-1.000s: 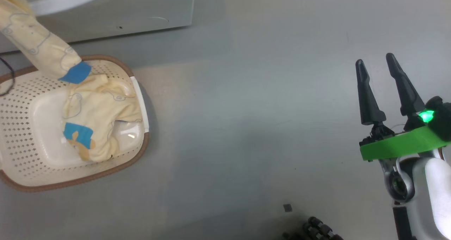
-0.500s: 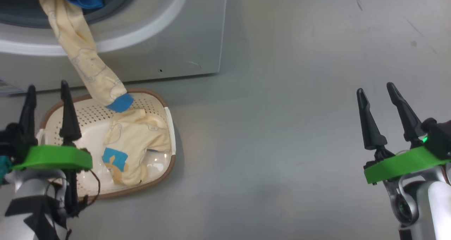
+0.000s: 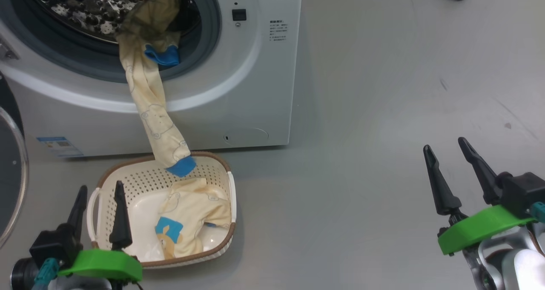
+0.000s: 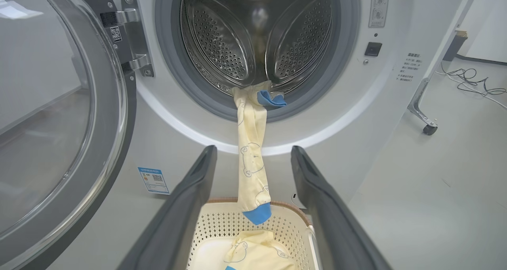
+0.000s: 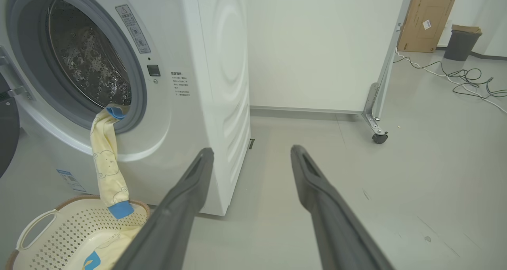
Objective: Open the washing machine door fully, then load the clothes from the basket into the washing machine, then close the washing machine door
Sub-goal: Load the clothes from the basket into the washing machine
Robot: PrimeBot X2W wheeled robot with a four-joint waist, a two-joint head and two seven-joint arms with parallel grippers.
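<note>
Washing machine [image 3: 264,81]: white front-loader at 11 o'clock in the head view, mouth facing the robot.
Washing machine door [image 4: 55,135]: swung wide on its hinge, at 9 o'clock from the opening, so step one looks done.
Drum [image 4: 257,32]: bare steel, apart from cloth lying over its front lip at 6 o'clock.
Basket [image 3: 132,181]: on the floor just before the machine, at 7 o'clock in the head view.
Hanging garment [image 3: 151,107]: one of the clothes, its top caught on the grey gasket [image 4: 168,64]. The rest trails down the front panel, with its blue cuff [image 3: 182,165] at the basket's far rim.
Second garment [image 3: 191,209]: crumpled in the basket's right half, not yet loaded.
Left gripper [image 3: 101,188]: fingers spread wide and empty, hovering at the basket's near left corner.
Right gripper [image 3: 444,144]: fingers spread wide and empty, over bare floor at 4 o'clock, well apart from everything.
Risk 1: the draped garment probably slides back out, since most of its length hangs outside.
Risk 2: closing the door now would likely pinch cloth against the gasket.
Risk 3: a careless reach for the second garment may snag the trailing cuff and drag it out.
</note>
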